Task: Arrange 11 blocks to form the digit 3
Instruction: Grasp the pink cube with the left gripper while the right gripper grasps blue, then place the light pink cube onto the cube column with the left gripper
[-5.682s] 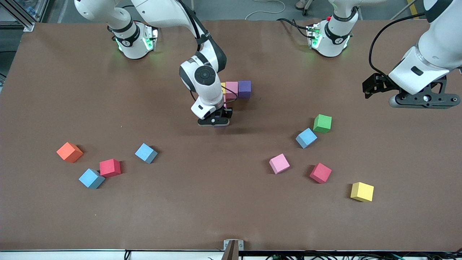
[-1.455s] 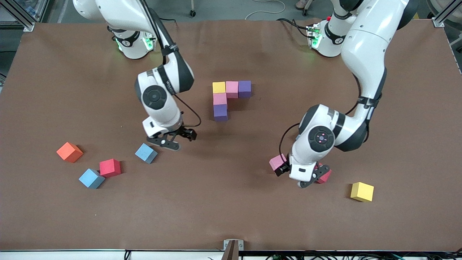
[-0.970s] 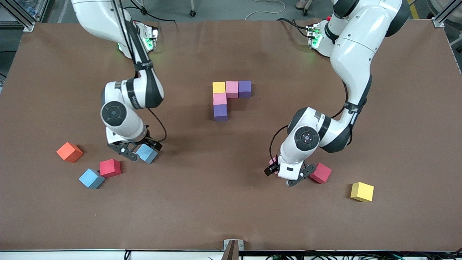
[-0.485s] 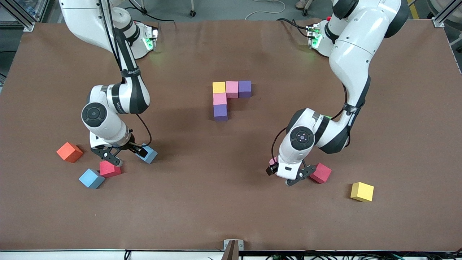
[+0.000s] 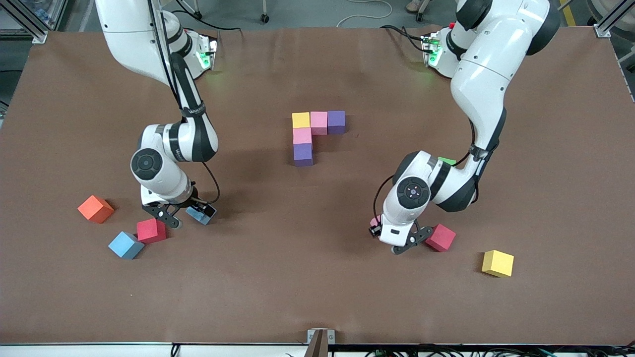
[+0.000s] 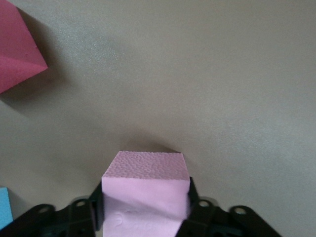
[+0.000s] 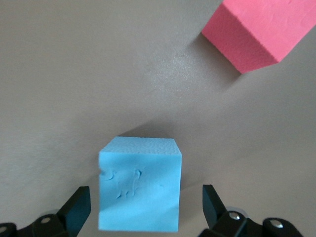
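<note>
Since half a second ago the right gripper (image 5: 186, 214) has shifted from over the red cube to straddle the light blue cube (image 5: 197, 213); fingers spread wide on either side of it, not touching. Left gripper (image 5: 392, 237) has clamped onto the pink cube (image 5: 375, 221), which sits pinched between both fingers in the left wrist view (image 6: 146, 195).

Front view, right arm's end first: orange cube (image 5: 95, 208), a second light blue cube (image 5: 126, 245) touching a red cube (image 5: 151, 230), then the straddled blue one. All small matte foam cubes of equal size.

Mid-table, farther from the camera: partial digit 3 (image 5: 316, 135), five touching cubes. Top bar yellow, pink, purple; below the yellow, a pink then a purple.

Left arm's end: held pink cube low at the table, another red cube (image 5: 440, 237) just beside the gripper, a yellow cube (image 5: 497, 263) nearer the camera. Green cube (image 5: 448, 160) mostly hidden by the left arm.

Both arms reach forward from their bases, wrists pointing down.
</note>
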`<state>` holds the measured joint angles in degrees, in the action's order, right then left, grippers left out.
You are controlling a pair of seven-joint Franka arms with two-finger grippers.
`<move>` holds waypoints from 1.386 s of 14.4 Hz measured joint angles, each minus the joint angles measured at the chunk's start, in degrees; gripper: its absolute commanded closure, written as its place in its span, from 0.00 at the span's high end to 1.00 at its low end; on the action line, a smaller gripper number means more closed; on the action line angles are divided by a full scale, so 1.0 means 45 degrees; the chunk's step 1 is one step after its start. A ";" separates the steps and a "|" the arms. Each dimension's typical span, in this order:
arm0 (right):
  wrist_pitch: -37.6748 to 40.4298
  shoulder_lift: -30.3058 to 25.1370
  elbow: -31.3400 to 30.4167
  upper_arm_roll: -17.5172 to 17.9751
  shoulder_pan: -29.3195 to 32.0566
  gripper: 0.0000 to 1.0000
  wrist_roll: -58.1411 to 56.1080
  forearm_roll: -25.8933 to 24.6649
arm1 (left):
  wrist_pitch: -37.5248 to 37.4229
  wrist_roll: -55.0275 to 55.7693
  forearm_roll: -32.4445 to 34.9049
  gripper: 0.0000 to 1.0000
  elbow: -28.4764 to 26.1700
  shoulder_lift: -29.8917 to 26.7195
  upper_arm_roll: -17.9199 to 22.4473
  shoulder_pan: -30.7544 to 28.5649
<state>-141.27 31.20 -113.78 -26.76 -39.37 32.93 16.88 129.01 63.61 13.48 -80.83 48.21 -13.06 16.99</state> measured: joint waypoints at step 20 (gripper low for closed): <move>0.0007 0.0547 0.0634 0.0318 0.0354 0.94 -0.0818 0.0513 | -0.2674 1.8432 0.0028 0.20 -0.1340 -0.1156 -0.1476 0.3345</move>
<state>-141.24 33.66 -110.92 -25.32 -37.78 29.25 19.19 116.98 146.55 13.61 -86.86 43.01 -19.70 32.04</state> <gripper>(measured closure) 0.031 0.467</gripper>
